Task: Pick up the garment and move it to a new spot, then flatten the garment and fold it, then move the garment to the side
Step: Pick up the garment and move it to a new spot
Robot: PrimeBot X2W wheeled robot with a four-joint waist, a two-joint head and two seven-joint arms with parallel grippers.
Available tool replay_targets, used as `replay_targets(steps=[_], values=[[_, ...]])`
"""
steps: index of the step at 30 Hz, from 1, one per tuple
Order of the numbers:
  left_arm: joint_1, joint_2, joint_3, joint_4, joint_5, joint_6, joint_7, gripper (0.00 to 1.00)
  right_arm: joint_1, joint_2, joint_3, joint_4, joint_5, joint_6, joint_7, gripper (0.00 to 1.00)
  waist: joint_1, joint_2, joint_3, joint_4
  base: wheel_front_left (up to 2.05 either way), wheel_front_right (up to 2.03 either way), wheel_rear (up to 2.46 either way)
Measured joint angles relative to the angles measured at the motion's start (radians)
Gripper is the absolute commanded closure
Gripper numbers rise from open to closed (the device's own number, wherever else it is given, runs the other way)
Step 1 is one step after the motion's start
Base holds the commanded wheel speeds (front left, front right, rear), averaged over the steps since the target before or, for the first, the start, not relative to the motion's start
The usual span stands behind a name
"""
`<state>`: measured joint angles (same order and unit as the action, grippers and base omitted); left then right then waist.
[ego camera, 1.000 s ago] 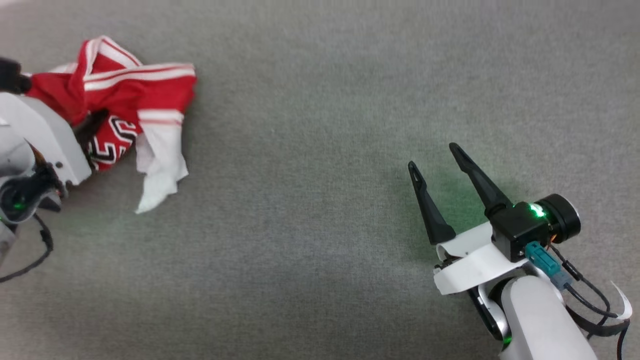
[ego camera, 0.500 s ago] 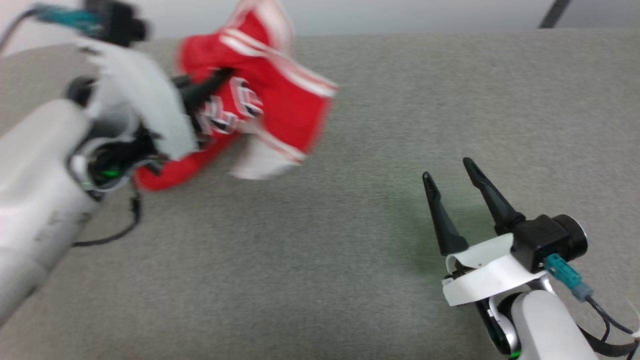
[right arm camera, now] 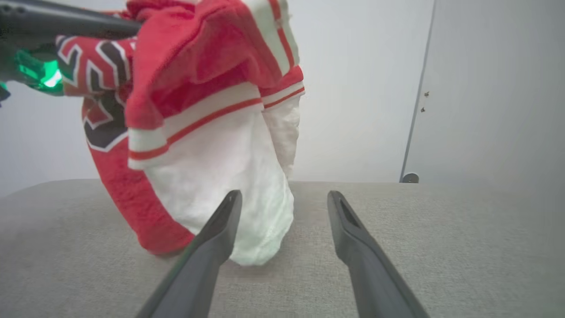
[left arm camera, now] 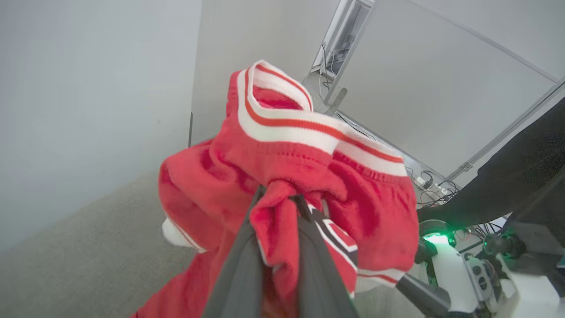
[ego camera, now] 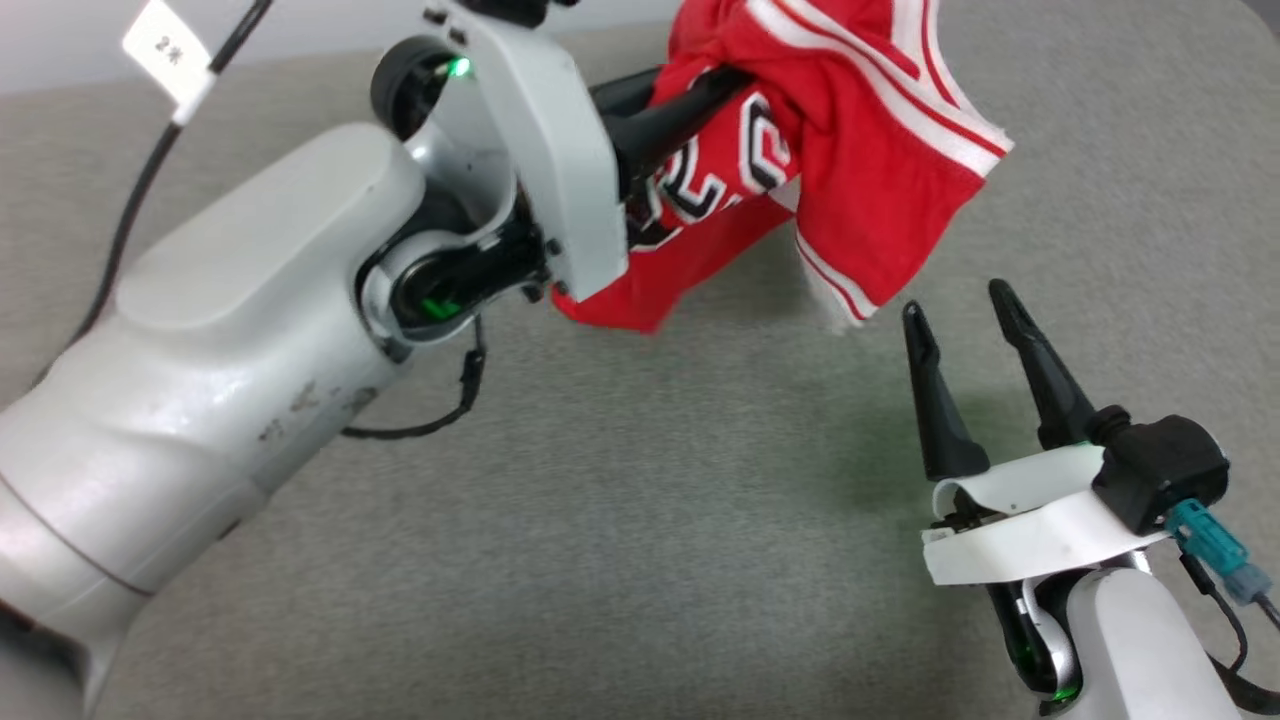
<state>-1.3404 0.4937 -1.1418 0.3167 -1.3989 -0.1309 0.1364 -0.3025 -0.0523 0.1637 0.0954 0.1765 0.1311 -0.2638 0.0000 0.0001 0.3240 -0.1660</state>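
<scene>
Bright, even, soft light; a green glow tints the grey surface (ego camera: 880, 470) at four o'clock; the moving garment looks slightly blurred.

grey fabric surface (ego camera: 650, 560), pale wall (right arm camera: 362, 88)

Obstacle 1: left arm (ego camera: 250, 330) lies across the worktop (ego camera: 640, 520) from lower left to top centre, blocking that side. Obstacle 2: garment (ego camera: 880, 200) hangs low just ahead of the right gripper (ego camera: 953, 300). Centre and right worktop bare, passable.
</scene>
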Motion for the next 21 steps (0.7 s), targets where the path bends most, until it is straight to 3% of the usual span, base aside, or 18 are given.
replay_targets(steps=[9,15,21], values=[[0.059,0.125,-0.110,0.119,0.016,0.000,0.020,1.00,0.005,0.000,-0.021,-0.016,0.014,0.000,0.000,0.00,0.0000,0.0000,0.049,-0.058,0.00,0.00,0.00],[0.058,0.181,-0.136,0.136,0.169,0.000,0.078,1.00,0.005,0.000,-0.017,-0.020,0.024,0.000,0.000,0.00,0.0000,-0.0001,0.060,-0.060,0.00,0.00,0.00],[0.116,0.171,-0.139,0.110,0.386,0.000,0.190,1.00,-0.001,0.000,0.003,-0.032,0.034,0.000,0.000,0.00,0.0000,0.0000,0.084,-0.064,0.00,0.00,0.00]])
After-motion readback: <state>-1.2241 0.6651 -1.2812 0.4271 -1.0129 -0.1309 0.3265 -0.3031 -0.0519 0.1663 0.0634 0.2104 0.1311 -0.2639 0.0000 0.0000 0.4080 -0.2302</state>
